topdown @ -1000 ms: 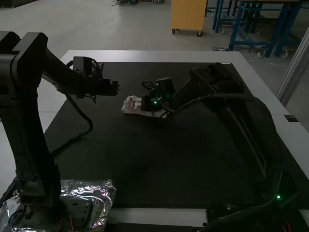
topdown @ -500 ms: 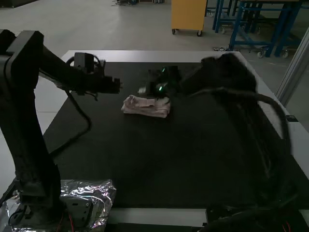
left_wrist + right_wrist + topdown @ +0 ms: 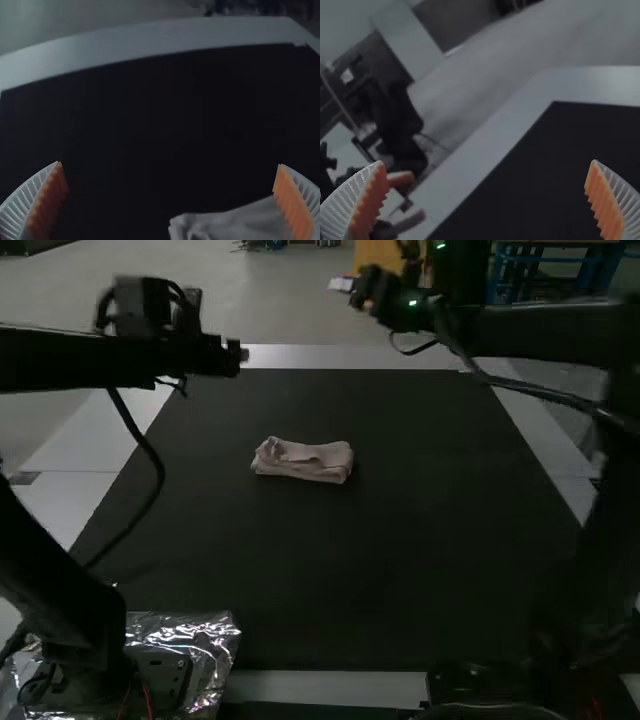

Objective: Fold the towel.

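The towel [image 3: 305,462], folded into a narrow, slightly rumpled bundle, was seen on the dark mat [image 3: 330,570], nearer the far edge of the table [image 3: 330,357] than the near one, and was surrounded by mat. Crinkled foil [image 3: 212,638] was spread around the left arm's base at the near left corner. The left gripper [image 3: 243,354] and right gripper [image 3: 340,285] were held raised, their fingers spread wide; by the right wrist view, a mat corner and the table's pale border were shown.
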`<act>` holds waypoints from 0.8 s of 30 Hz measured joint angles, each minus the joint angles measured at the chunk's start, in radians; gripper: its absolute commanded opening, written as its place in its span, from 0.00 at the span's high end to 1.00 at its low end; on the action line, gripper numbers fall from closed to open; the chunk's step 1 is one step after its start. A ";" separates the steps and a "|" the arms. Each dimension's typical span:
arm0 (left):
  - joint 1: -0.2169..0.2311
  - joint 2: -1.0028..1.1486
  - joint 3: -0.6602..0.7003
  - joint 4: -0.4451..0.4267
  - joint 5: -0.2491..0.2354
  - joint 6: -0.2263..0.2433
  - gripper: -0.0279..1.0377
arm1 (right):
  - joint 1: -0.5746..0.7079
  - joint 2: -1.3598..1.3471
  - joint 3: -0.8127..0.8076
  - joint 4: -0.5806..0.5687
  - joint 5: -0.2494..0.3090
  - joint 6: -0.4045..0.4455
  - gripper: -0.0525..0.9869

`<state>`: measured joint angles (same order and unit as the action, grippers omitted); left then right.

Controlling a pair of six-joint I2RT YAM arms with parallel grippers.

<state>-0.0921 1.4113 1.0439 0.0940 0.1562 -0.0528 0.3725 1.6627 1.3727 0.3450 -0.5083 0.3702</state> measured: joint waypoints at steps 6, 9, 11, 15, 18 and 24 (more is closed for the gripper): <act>0.000 -0.211 -0.052 0.009 -0.056 0.015 0.07 | -0.088 -0.304 -0.210 -0.012 0.071 -0.003 0.08; 0.000 -0.322 -0.082 0.008 -0.075 0.016 0.07 | -0.134 -0.476 -0.274 -0.064 0.095 -0.004 0.08; 0.002 -0.403 -0.109 -0.001 -0.087 0.016 0.07 | -0.163 -0.600 -0.310 -0.119 0.108 -0.005 0.08; 0.016 -0.572 -0.173 -0.029 -0.106 0.018 0.07 | -0.205 -0.843 -0.389 -0.195 0.118 -0.009 0.08; 0.021 -0.719 -0.228 -0.032 -0.115 0.019 0.07 | -0.230 -1.029 -0.445 -0.264 0.127 -0.012 0.08; 0.021 -1.011 -0.303 -0.105 -0.125 0.019 0.07 | -0.278 -1.350 -0.518 -0.432 0.153 -0.015 0.08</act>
<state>-0.0711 0.4000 0.7410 -0.0109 0.0315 -0.0338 0.0944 0.3126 0.8551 -0.0868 -0.3557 0.3553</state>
